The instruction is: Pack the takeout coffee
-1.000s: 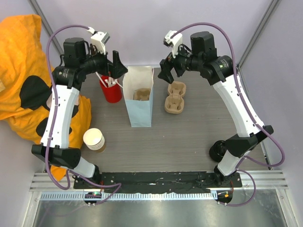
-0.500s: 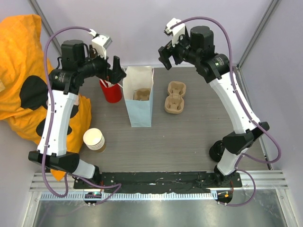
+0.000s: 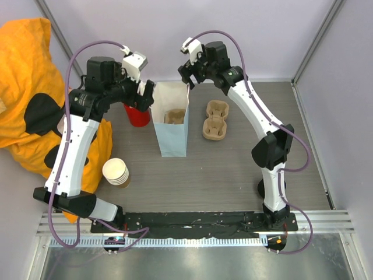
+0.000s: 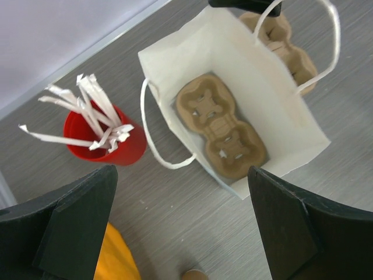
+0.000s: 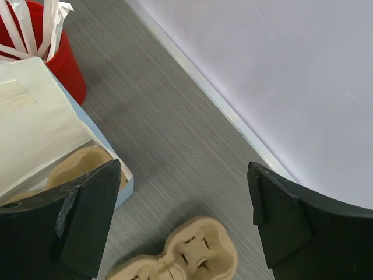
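The left gripper (image 4: 186,219) and right gripper (image 5: 183,216) are hovering above the pale blue bag (image 3: 172,140), jaws gaping wide and gripping nothing. 1 cup carrier (image 4: 221,128) is lying inside. The takeout coffee cannot be told: a dark round shape (image 3: 260,186) is peeking from behind the right arm on the tabletop (image 3: 221,169).

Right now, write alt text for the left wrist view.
Seen from above, an open paper bag holds a tan cardboard carrier lying at its bottom. A red cup of wrapped straws stands to its left; the left gripper, open, frames the bottom corners.
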